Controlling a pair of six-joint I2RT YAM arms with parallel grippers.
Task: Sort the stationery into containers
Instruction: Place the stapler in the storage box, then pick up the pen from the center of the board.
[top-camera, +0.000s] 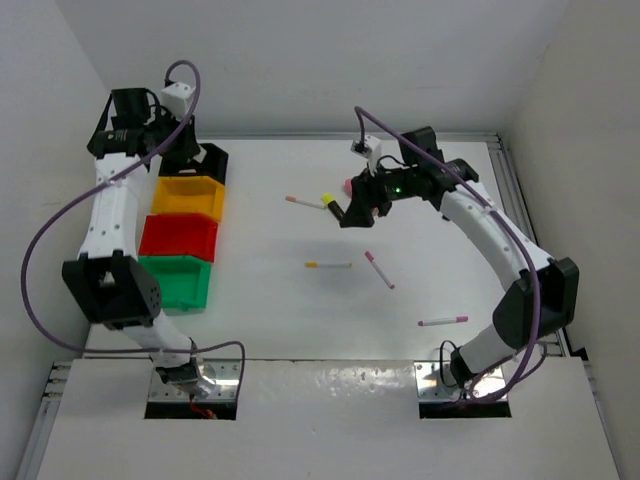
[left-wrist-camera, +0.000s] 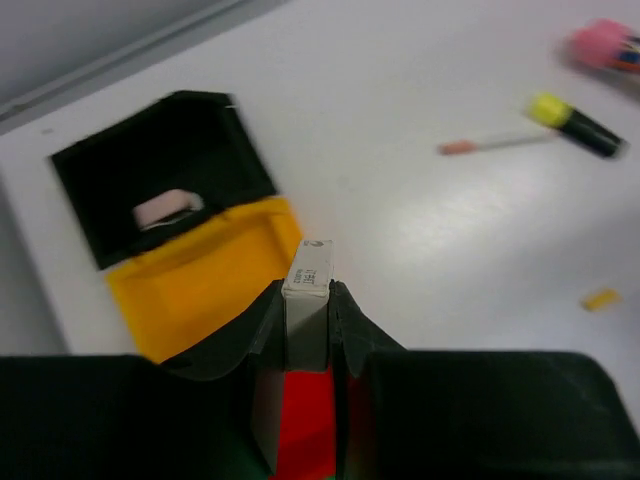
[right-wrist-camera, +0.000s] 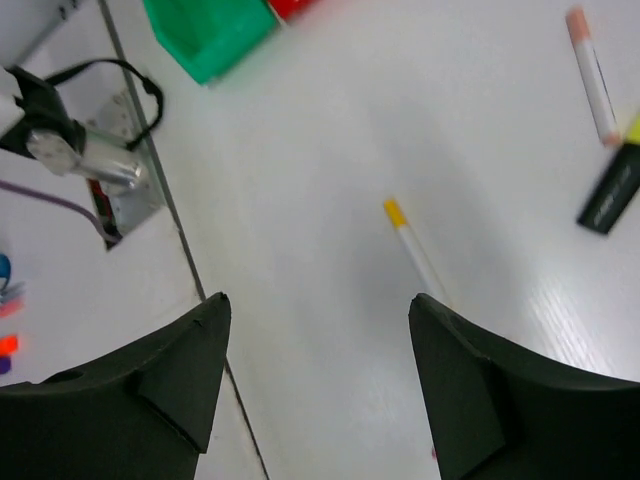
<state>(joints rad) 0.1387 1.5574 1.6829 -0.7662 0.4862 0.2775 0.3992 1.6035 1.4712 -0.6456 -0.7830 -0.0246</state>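
Left gripper: fingers closed tight on small beige eraser, held above red bin, with yellow bin just ahead.
Black bin: far end of the row, one pale pink block inside.
Green bin: near end of the row, at the table's left.
Right gripper: jaws spread wide, nothing held, above mid-table.
Loose on table: yellow-ended pen; orange-ended pen beside yellow-capped black marker; central pink-ended pen; near pink-ended pen, well apart from the rest.
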